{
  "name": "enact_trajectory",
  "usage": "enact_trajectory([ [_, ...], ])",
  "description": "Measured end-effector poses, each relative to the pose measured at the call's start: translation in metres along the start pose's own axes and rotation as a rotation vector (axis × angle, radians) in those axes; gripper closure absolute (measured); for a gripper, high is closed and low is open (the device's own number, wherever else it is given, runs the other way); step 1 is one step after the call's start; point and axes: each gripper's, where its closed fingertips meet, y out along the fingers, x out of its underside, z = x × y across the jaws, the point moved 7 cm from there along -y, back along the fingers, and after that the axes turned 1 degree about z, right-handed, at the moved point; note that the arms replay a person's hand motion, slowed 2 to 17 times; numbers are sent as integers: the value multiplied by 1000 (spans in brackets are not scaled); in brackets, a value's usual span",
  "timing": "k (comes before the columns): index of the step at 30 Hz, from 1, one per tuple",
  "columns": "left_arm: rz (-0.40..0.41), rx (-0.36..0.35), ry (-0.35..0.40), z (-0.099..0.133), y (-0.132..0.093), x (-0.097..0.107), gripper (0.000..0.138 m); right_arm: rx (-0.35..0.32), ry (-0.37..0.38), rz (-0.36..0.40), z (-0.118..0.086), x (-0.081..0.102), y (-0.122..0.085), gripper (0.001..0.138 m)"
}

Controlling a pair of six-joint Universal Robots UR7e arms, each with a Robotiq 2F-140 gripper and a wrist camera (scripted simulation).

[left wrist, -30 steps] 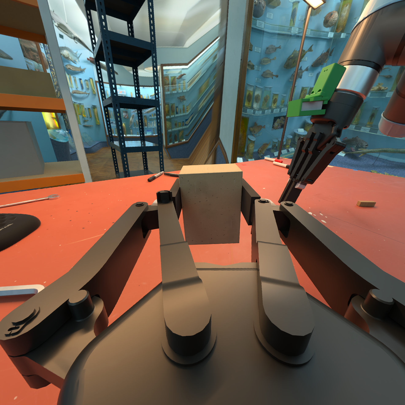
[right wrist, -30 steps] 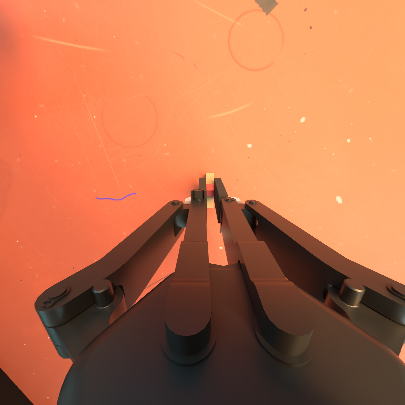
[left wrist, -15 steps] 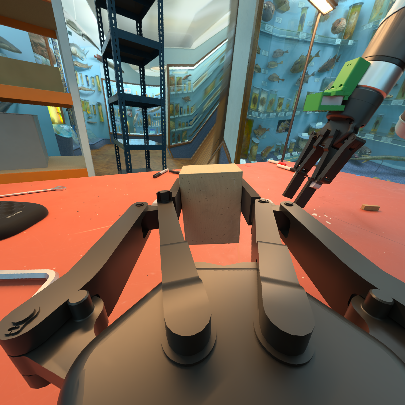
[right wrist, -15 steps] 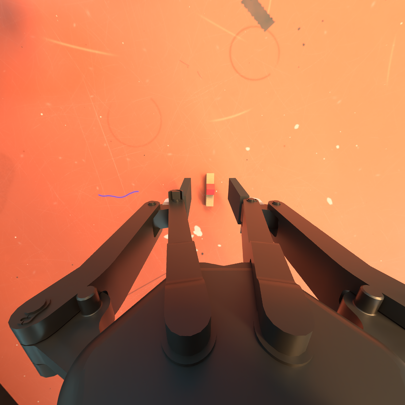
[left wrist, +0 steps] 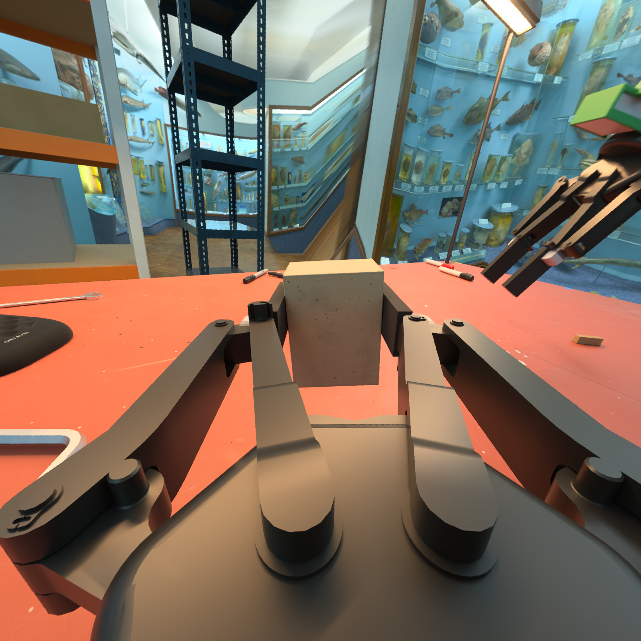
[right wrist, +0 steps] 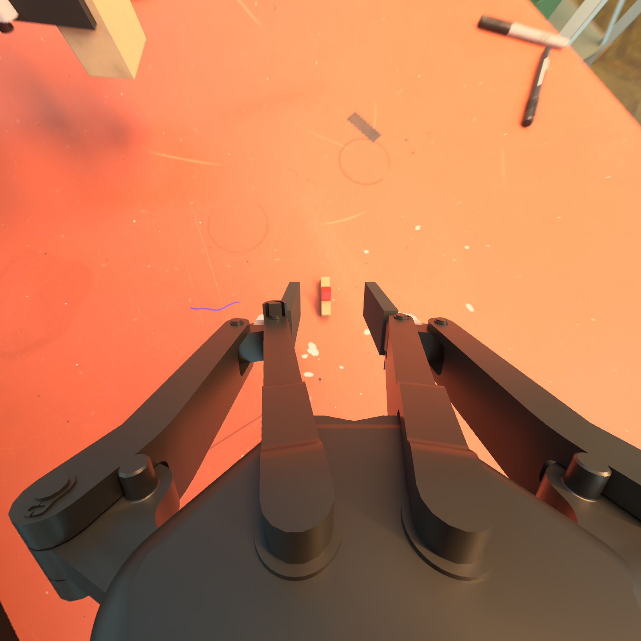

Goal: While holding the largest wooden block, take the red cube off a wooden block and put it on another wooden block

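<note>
My left gripper is shut on the largest wooden block and holds it upright above the red table. The block also shows at the top left of the right wrist view. My right gripper is open and empty, well above the table. Below it, seen between its fingers, the small red cube sits on a thin wooden block. In the left wrist view the right gripper hangs at the upper right. Another small wooden block lies bare on the table.
Black markers and a grey serrated strip lie farther out. In the left wrist view, markers, a wrench, a black pad and a white frame lie around.
My right gripper opened, let go of the red cube on the thin block, and rose away from the table. My left gripper still holds the large block in place.
</note>
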Motion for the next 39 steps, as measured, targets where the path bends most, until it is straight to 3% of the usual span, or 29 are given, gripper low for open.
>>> enact_trajectory([
  [6, 3, -3, 0, 1, 4, -3, 75, 112, 28, 110, 10, 16, -55, 88],
  [12, 8, -13, 2, 0, 8, -7, 75, 255, 82, 170, 26, 47, -109, 87],
  [18, 15, -23, -9, -2, 13, -10, 75, 389, 151, 145, 44, 92, -148, 85],
  [23, 25, -25, -29, -4, 19, -14, 75, 458, 215, 48, 58, 133, -165, 85],
  [27, 33, -25, -44, -4, 23, -18, 75, 457, 270, -49, 67, 162, -168, 87],
  [33, 45, -26, -56, -2, 31, -24, 75, 366, 337, -169, 73, 196, -160, 89],
  [39, 54, -27, -48, 3, 39, -30, 75, 294, 357, -245, 80, 218, -148, 92],
])
